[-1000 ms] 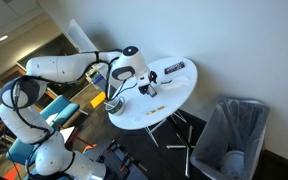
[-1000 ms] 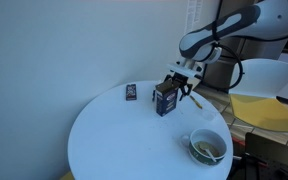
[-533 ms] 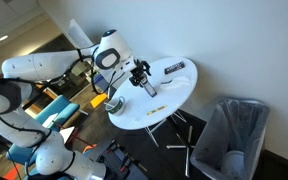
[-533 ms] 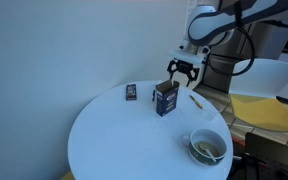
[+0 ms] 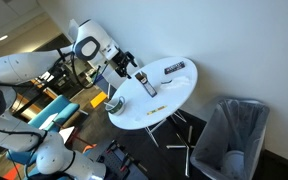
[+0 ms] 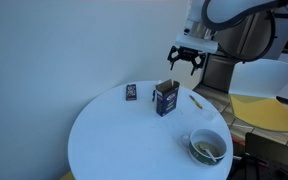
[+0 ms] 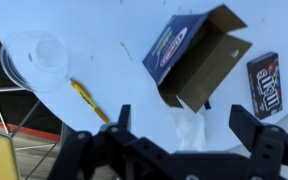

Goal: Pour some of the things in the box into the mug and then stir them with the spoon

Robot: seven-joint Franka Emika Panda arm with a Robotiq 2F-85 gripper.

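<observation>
The dark box (image 6: 165,98) stands on the round white table (image 6: 114,140) with its top flaps open. It also shows in an exterior view (image 5: 149,86) and in the wrist view (image 7: 187,48). The round mug (image 6: 207,147) sits near the table's edge. A thin yellow pencil (image 6: 195,98) lies to one side of box and mug, also in the wrist view (image 7: 87,100). My gripper (image 6: 187,58) hangs open and empty above and behind the box, also in the wrist view (image 7: 187,125).
A flat dark candy pack with white lettering (image 6: 131,92) lies on the table beyond the box, and shows in the wrist view (image 7: 266,80). A grey bin (image 5: 229,135) stands beside the table. Yellow furniture (image 6: 264,108) is close behind the table's edge.
My gripper has lifted up and back from beside the box and now hangs clear above it, still open. The box, mug and pencil have not moved.
</observation>
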